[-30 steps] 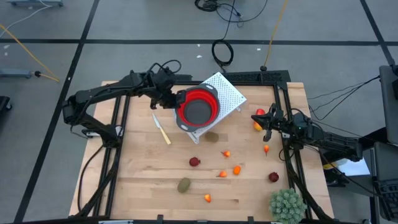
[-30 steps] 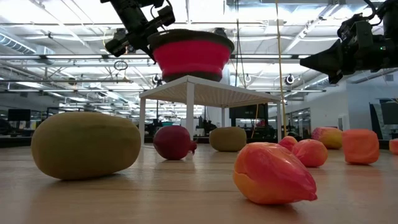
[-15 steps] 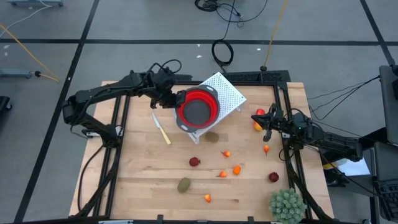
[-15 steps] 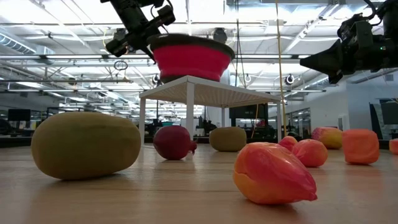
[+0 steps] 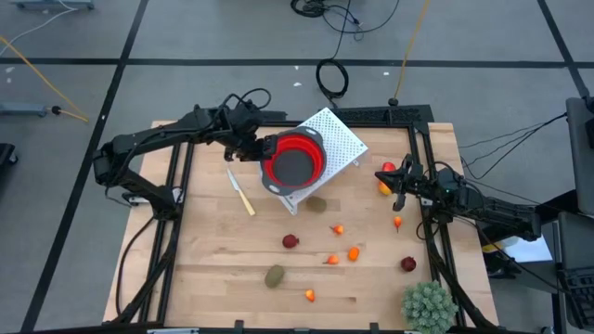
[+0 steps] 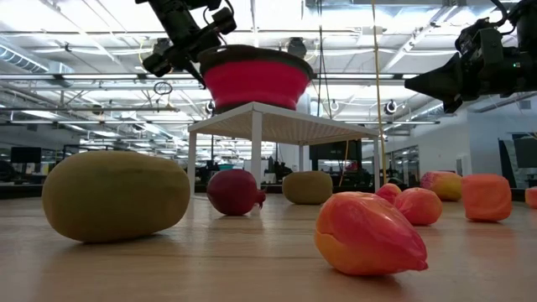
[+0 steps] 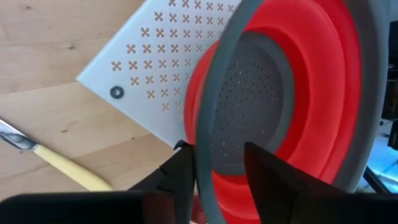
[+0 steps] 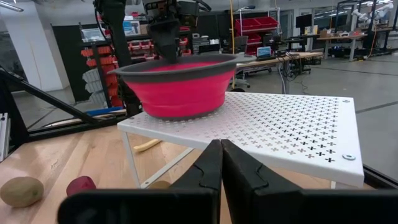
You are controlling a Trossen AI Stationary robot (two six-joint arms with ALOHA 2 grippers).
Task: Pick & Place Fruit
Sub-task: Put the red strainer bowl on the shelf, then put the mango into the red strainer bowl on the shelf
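— Two arms over one wooden table (image 5: pixel 223 278), and that table is the biggest thing here. What sits on it?

— Largest first: a white perforated stand (image 5: pixel 341 141) toward the far middle, with a red bowl (image 5: pixel 297 160) on top of it, grey at the rim and grey inside. In the near right corner, a spiky green plant ball (image 5: pixel 427 306).

— And the left gripper (image 5: pixel 261 149)?

— At the bowl's rim. From the left wrist view its fingers (image 7: pixel 186 177) straddle the grey rim, one on each side with a gap, so the pincer looks loosened (whether the pads touch the rim, I cannot tell).

— The right gripper (image 5: pixel 403 181)?

— Clenched on nothing, fingers pressed together, hovering by the table's right edge with a red and an orange fruit (image 5: pixel 385 188) just beside it.

— Where is the rest of the fruit?

— All on the table, none in the bowl. An olive-brown oval (image 5: pixel 317 203) lies just at the stand's near edge, another (image 5: pixel 275 276) closer to the near side. A dark red ball (image 5: pixel 290 241) sits between them, a second (image 5: pixel 407 264) near the plant ball. Small orange pieces (image 5: pixel 354 252) are scattered across the middle.

— Smaller things? Any writing?

— A cream-handled knife (image 5: pixel 241 193) lies left of the stand. No label that I can read.
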